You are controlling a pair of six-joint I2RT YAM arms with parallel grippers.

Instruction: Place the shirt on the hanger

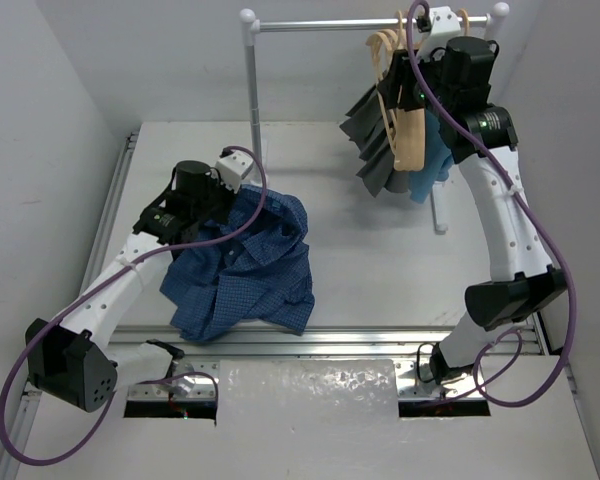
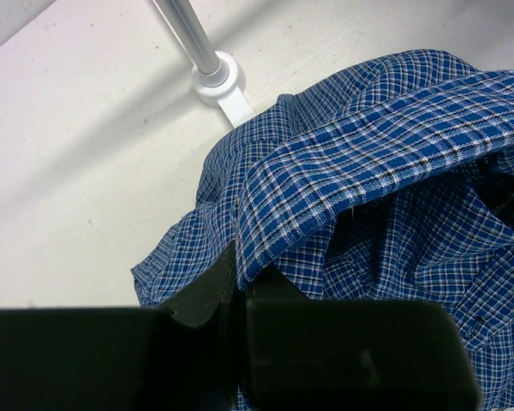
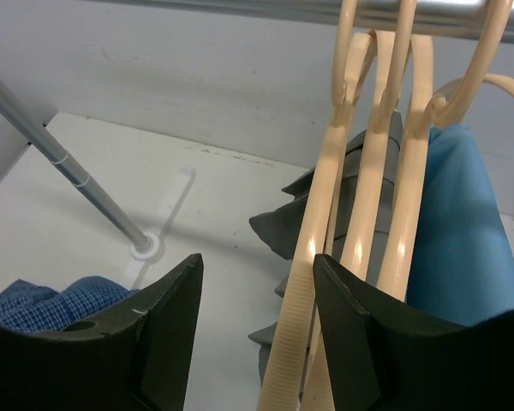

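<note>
Well, overhead the shirt [image 1: 242,265] sits heaped left of centre on the worktop [image 1: 380,270]. Left wrist: my left fingers [image 2: 212,295] pinch a soft, floppy fold; I'd favour the collar. Right wrist: right fingers [image 3: 173,312] partly open, straddling the stiff, light hanger [image 3: 319,240]

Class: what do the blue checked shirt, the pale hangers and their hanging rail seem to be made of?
Blue checked button-up shirt: woven cloth, probably cotton; visible weave, soft folds. Pale tan hangers: smooth, glossy, wood or plastic; no grain shows. Grey rail: likely metal tube, dull sheen.
</note>
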